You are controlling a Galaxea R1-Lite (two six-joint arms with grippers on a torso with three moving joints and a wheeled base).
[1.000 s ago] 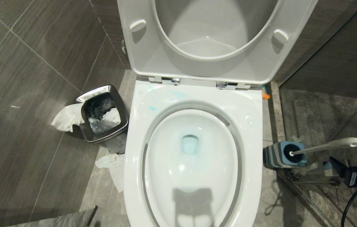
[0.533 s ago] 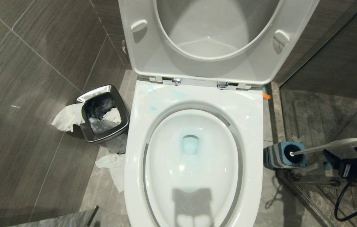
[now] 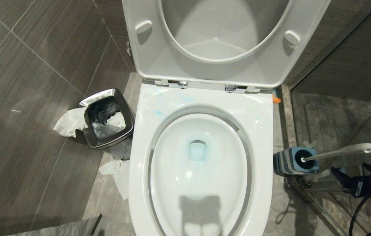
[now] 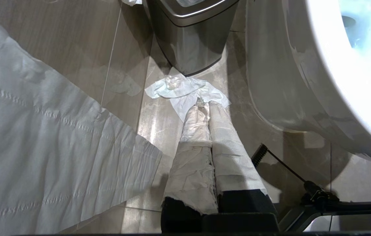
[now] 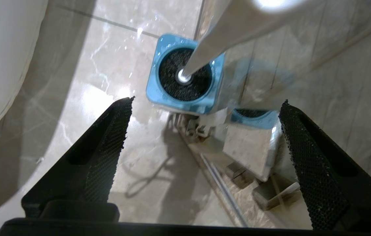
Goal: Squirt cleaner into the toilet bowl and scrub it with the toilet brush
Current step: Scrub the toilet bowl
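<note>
Only the left tool idle: right tool (image 5: 205,131) spread above the toilet brush (image 5: 205,42), left tool (image 4: 205,108) pressed together.

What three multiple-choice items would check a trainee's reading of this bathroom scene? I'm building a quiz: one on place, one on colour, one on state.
1. Where does the brush stand?
A. In its holder, on the robot's right of the bowl
B. Inside the bowl
C. In the bin

2. What colour are the smears on the bowl's rim?
A. Red
B. Turquoise-blue
C. Yellow

3. How is the right gripper?
A. Shut on the brush
B. Shut, holding nothing
C. Open, holding nothing

Answers:
1. A: the bristle head sits in the blue holder on the floor.
2. B: pale blue marks near the hinges.
3. C: the right wrist view shows both fingers wide apart, with the handle beyond them.
</note>
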